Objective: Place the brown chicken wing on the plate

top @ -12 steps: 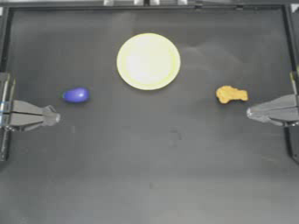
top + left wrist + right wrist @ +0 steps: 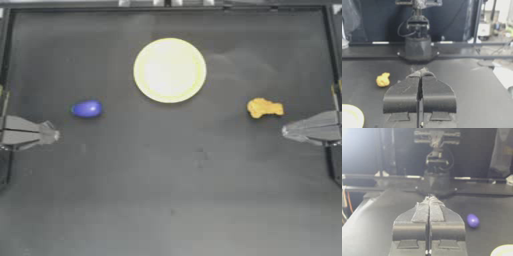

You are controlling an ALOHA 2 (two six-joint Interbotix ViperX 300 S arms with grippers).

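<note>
The dark table (image 2: 167,200) lies bare across its 6 o'clock half, with the plate (image 2: 169,70) at 12 o'clock, well apart from every edge. The right gripper (image 2: 286,131), clenched on nothing, sits at the 3 o'clock edge and the left gripper (image 2: 56,134), likewise clenched, at 9 o'clock. The brown chicken wing (image 2: 264,107) rests on the table near the right gripper, at about 4 o'clock from the plate; a blue egg-shaped object lies near the left gripper.

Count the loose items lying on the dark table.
3: large round pale yellow plate at top centre, small blue-purple egg-shaped object left, lumpy golden chicken wing right. None seems hidden.
</note>
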